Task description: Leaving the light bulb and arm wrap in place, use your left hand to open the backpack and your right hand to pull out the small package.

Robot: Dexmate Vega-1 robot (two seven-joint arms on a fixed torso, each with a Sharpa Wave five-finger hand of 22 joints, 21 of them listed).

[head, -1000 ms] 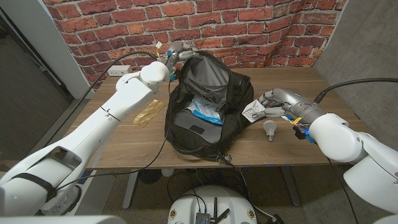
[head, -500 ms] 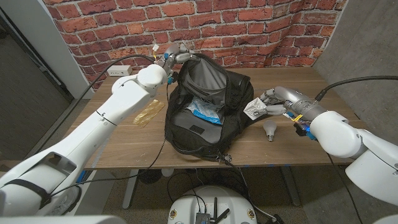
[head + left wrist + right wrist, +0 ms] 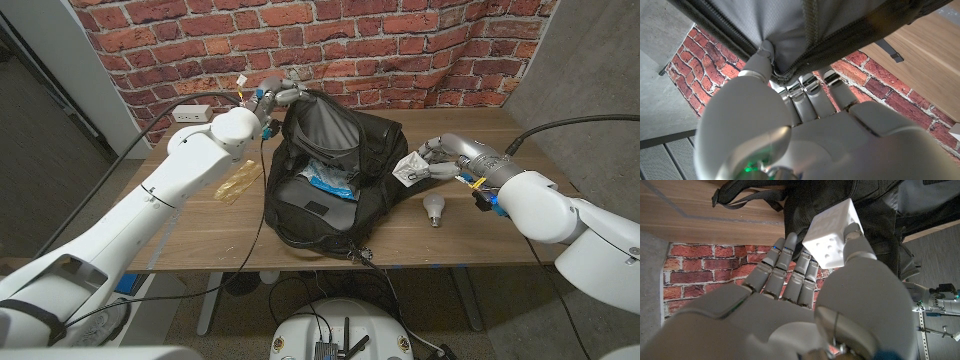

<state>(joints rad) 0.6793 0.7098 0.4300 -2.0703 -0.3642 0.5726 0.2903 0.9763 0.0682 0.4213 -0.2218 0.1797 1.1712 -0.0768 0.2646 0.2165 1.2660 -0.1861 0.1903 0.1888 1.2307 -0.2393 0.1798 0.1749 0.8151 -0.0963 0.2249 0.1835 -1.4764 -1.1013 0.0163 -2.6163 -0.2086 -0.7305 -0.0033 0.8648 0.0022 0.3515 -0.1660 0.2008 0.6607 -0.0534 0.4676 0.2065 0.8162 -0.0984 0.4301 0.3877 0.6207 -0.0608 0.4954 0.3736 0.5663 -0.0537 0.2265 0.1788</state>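
While backpack (image 3: 335, 165) held open, small package (image 3: 408, 168) now slightly higher.

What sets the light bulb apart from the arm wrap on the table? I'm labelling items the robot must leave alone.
The light bulb is white and rounded; the arm wrap is tan and flat. The light bulb lies to the robot's right of the backpack, near the right hand; the arm wrap lies to its left, under the left arm. Both rest on the wooden table, untouched by either hand.
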